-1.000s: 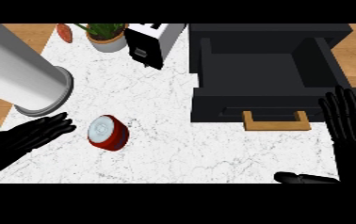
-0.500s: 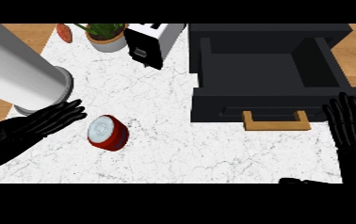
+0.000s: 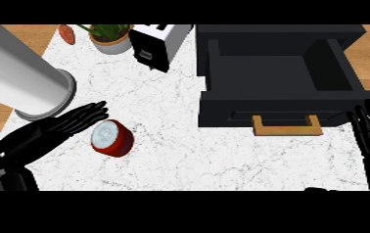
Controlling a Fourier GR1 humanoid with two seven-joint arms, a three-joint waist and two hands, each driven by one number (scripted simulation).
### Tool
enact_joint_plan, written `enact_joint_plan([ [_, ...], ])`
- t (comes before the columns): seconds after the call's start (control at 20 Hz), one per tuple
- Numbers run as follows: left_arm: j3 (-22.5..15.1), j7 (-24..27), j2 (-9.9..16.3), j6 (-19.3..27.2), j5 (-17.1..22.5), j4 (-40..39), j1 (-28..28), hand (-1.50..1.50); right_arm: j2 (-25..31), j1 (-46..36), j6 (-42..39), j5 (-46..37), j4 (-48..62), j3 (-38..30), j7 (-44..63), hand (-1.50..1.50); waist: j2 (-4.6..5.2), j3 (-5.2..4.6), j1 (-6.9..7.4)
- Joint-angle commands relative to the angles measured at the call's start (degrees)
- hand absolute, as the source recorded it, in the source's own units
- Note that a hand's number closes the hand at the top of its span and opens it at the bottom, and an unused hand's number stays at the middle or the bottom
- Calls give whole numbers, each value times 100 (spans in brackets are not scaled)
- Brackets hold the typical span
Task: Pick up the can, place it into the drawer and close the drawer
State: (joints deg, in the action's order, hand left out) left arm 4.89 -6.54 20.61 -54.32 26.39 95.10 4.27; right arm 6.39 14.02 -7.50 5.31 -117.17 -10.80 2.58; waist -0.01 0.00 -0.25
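A red can (image 3: 111, 139) with a silver lid lies on the white marble counter (image 3: 173, 149) at the lower left. My left hand (image 3: 51, 131) comes in from the left, open, with its straight fingertips just above and left of the can, close to its lid. The black drawer (image 3: 278, 75) stands pulled open at the upper right, its wooden handle (image 3: 287, 126) facing me. My right hand (image 3: 360, 127) shows only as fingers at the right edge, beside the drawer's front, open and upright.
A large grey cylinder (image 3: 29, 82) stands at the left, close behind my left hand. A black and white toaster (image 3: 159, 43) and a potted plant (image 3: 110, 37) sit at the back. Wooden floor shows past the counter's left edge.
My left hand has moved up and to the right, and its fingertips now reach the can's lid. The right hand has drifted further toward the right edge. The can has not moved.
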Motion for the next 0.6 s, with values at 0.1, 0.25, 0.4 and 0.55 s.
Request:
enact_joint_plan([
  [0.1,327,624,-138,-531,-712,-857,158,-150,-57,-47,-103,97,10,-166,-9,-150,2,-2,1],
  [0.25,341,1227,-412,-502,-1483,-535,-307,-150,-288,254,-83,-243,-323,199,15,-150,-3,-2,13],
  [0.4,235,1570,-593,-238,-2089,-1228,319,-150,-60,-340,-102,-201,429,-102,-65,-150,4,-2,3],
  [0.55,277,2144,-511,-216,-2589,-1785,473,-150,-242,-173,-103,-244,248,15,-113,-150,5,-3,-3],
])
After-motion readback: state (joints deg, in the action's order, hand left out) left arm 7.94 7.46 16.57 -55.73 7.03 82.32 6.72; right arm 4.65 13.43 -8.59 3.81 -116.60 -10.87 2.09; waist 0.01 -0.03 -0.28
